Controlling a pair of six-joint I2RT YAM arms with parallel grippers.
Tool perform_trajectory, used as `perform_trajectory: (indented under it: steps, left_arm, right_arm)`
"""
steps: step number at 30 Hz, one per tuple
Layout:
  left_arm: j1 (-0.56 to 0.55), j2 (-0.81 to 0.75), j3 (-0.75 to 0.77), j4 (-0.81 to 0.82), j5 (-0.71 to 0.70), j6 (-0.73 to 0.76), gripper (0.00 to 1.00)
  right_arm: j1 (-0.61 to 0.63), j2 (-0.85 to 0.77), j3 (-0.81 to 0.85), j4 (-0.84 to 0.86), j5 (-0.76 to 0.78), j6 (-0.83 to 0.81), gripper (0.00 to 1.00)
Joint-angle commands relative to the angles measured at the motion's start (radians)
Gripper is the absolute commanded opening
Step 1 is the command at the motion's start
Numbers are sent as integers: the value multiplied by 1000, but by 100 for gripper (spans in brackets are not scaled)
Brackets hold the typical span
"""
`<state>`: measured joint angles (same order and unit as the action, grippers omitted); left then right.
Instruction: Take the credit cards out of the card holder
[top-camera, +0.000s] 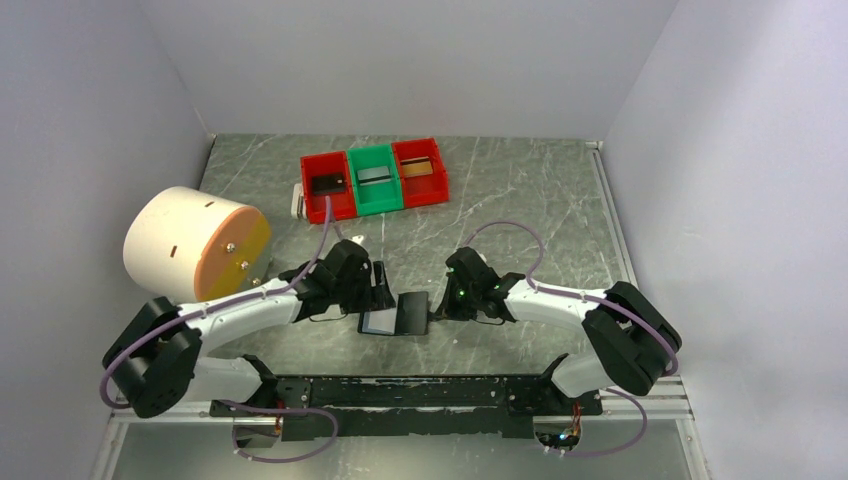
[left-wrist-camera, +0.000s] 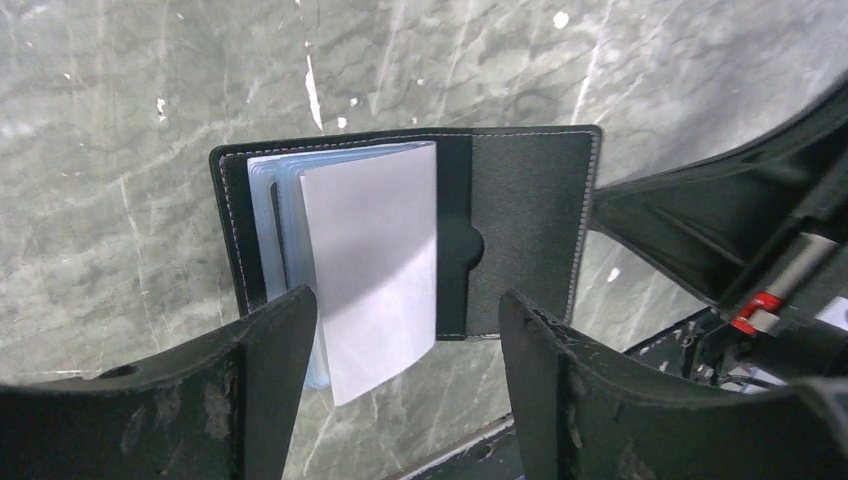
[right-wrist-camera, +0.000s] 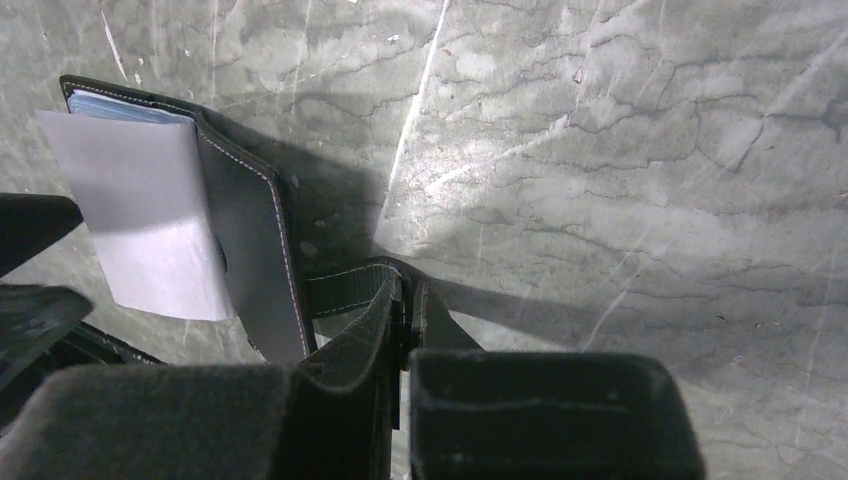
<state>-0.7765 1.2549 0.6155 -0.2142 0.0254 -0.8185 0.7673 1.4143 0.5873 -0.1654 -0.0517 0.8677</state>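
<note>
The card holder (top-camera: 397, 315) (left-wrist-camera: 525, 220) lies open on the table between my arms, its bluish pockets (left-wrist-camera: 265, 215) on the left half. A pale grey flat leaf (left-wrist-camera: 370, 270) (right-wrist-camera: 150, 215) rises from the pockets and overhangs the near edge; whether it is a card or a pocket leaf I cannot tell. My left gripper (left-wrist-camera: 408, 300) (top-camera: 385, 285) is open, its fingers straddling that leaf without touching it. My right gripper (right-wrist-camera: 408, 290) (top-camera: 437, 305) is shut on the holder's snap tab (right-wrist-camera: 345, 285). Credit cards lie in the bins: dark (top-camera: 328, 183), grey (top-camera: 375, 175), tan-orange (top-camera: 418, 168).
Two red bins (top-camera: 312, 205) (top-camera: 440, 190) and a green bin (top-camera: 383, 203) stand in a row at the back. A small white block (top-camera: 297, 203) sits by the left red bin. A large cream and orange cylinder (top-camera: 195, 243) lies at the left. White walls close in three sides.
</note>
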Motion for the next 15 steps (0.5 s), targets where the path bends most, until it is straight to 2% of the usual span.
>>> perform_trajectory:
  steps: [1,7,10,15]
  left_arm:
    - [-10,67,12,44,73,10,71]
    - [-23,78,29,25,35,4,72]
    - [-24,61,25,33,42,6,66]
    - [-24,20,15,83,92,18,65]
  right_arm:
    - [-7,13,-6,-12,16,7,0]
    - [-7,18,1,-9,12,7,0]
    - [-8,15,1,-11,13,7,0]
    - [-8,14,2,-13,5,5,0]
